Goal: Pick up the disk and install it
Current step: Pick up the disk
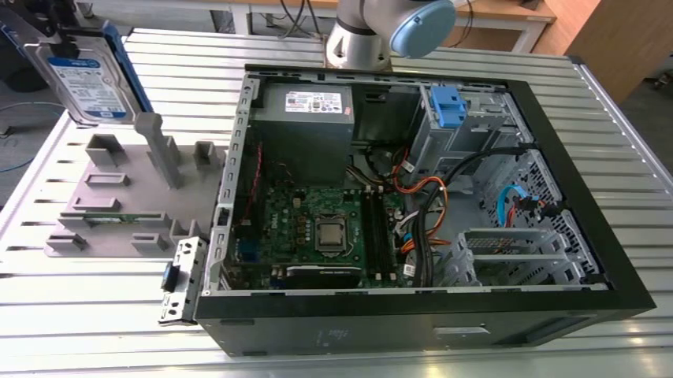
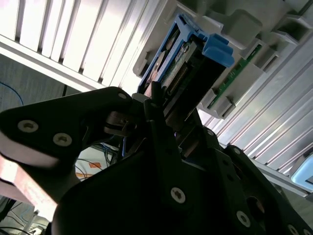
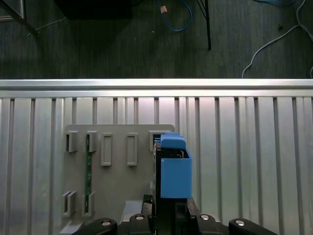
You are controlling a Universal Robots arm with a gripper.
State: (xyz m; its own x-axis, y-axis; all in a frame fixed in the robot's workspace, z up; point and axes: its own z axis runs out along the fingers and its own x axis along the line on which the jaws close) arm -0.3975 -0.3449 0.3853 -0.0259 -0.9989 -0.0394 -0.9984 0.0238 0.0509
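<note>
The pincer (image 2: 171, 111) is clamped on the disk (image 1: 93, 79) and holds it upright in the air, above the grey slotted holder (image 1: 131, 201) on the table (image 1: 100, 315). This is to the exterior view's left of the open computer case (image 1: 421, 315).

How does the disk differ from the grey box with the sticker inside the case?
The disk stands upright in the gripper, outside the case; the grey box sits inside it. The disk is smaller and blue-framed; the grey box is plain. Both are grey metal with labels.
</note>
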